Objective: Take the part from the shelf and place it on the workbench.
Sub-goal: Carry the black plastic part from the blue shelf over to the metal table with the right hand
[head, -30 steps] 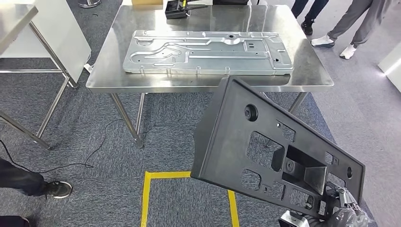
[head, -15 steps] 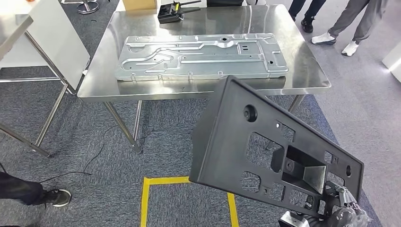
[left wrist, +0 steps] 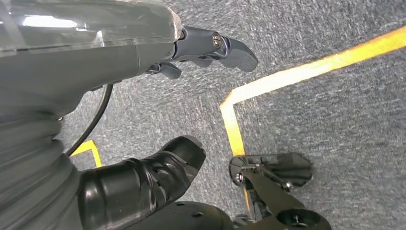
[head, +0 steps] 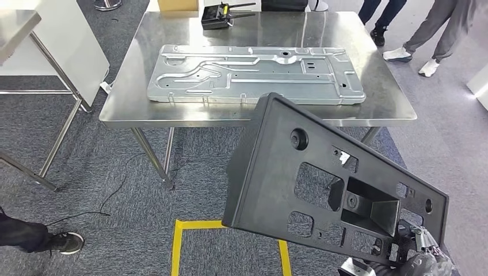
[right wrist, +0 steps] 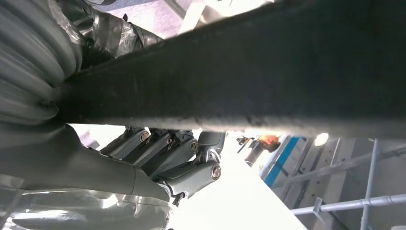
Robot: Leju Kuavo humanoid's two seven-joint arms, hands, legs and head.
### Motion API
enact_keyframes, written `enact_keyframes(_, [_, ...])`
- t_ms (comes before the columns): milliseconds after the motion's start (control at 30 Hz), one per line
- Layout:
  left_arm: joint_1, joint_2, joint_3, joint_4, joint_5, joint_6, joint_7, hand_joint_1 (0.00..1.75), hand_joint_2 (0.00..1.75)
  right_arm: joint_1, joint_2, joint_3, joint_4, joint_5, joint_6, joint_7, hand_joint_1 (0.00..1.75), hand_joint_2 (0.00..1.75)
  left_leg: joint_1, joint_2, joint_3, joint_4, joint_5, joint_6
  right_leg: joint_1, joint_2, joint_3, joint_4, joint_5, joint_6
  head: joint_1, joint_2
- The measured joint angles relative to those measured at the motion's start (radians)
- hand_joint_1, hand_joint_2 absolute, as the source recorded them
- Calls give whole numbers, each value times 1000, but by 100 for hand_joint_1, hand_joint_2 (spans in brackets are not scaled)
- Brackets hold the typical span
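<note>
Part (head: 276,172) black, tilted, above carpet short of workbench (head: 126,98) | right hand (head: 417,256) grips its lower corner | left hand (left wrist: 191,48) holds nothing

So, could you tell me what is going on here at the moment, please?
The robot's right hand grips a large black plastic part by its lower edge and holds it tilted in the air, short of the steel workbench. A stamped metal panel already lies on the bench. The left hand hangs over the carpet, holding nothing. People's legs show beyond the bench.
</note>
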Motion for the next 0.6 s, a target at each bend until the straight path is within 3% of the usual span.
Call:
enact_keyframes(67, [-1, -2, 0, 0, -1, 5, 2, 0, 175, 0, 0, 0, 0, 1, 0, 0, 175, 175, -1, -12, 10, 1, -11, -7, 2, 20, 51, -124, 65, -10, 0, 0])
enact_keyframes(100, [-2, -3, 0, 0, -1, 6, 2, 0, 175, 1, 0, 0, -1, 2, 0, 0, 175, 175, 0, -18, 12, 1, -14, -12, 3, 28, 65, -158, 75, -14, 0, 0])
enact_keyframes(133, [-3, -3, 0, 0, -2, 7, 3, 0, 175, 1, 0, 0, -1, 3, 0, 0, 175, 175, 0, -23, 10, 0, -15, -17, 6, 33, 71, -170, 72, -18, 0, 0])
enact_keyframes(233, [-4, -3, 0, 0, -1, 9, 4, 0, 175, 1, 0, 0, -3, 6, 0, 1, 175, 175, 1, -24, 9, 5, -25, -32, 1, 19, 80, -185, 69, -29, -1, 0])
enact_keyframes(300, [-4, -3, 0, 0, -1, 9, 5, 0, 175, 1, 0, 0, -3, 7, 0, 1, 175, 175, 1, -4, -20, 74, -64, -41, -4, 3, 90, -195, 68, -40, -5, 0])
enact_keyframes(367, [-6, -3, 0, 0, -1, 9, 5, 0, 175, 1, 0, 0, -3, 7, 0, 1, 175, 175, 2, 9, -90, 203, -122, -48, -3, -15, 95, -196, 63, -49, -8, 0])
enact_keyframes(400, [-6, -3, 0, 0, -1, 9, 5, 0, 175, 1, 0, 0, -3, 7, 0, 1, 175, 175, 3, 11, -123, 257, -136, -51, -2, -24, 97, -195, 60, -50, -8, 0])
enact_keyframes(433, [-4, -3, 0, 0, -1, 9, 5, 0, 175, 1, 0, 0, -3, 8, 0, 1, 175, 175, 4, 13, -141, 280, -131, -52, -2, -31, 99, -194, 57, -50, -8, 0])
enact_keyframes(467, [-3, -2, 0, 0, -1, 10, 6, 0, 175, 1, 0, 0, -3, 8, 0, 1, 175, 175, 4, 16, -139, 262, -104, -53, -2, -38, 103, -193, 53, -49, -8, 0])
enact_keyframes(533, [-1, -2, 0, 0, -1, 12, 8, 0, 175, 1, 0, 0, -3, 11, 0, 1, 175, 175, 3, 40, -89, 138, -23, -48, -1, -52, 113, -190, 44, -44, -8, 0])
enact_keyframes(600, [-4, -1, 0, 0, -1, 17, 10, 0, 175, 1, 0, 0, -3, 12, 0, 2, 175, 175, -4, 69, -46, 34, 18, -37, 4, -64, 120, -186, 34, -35, -8, 0])
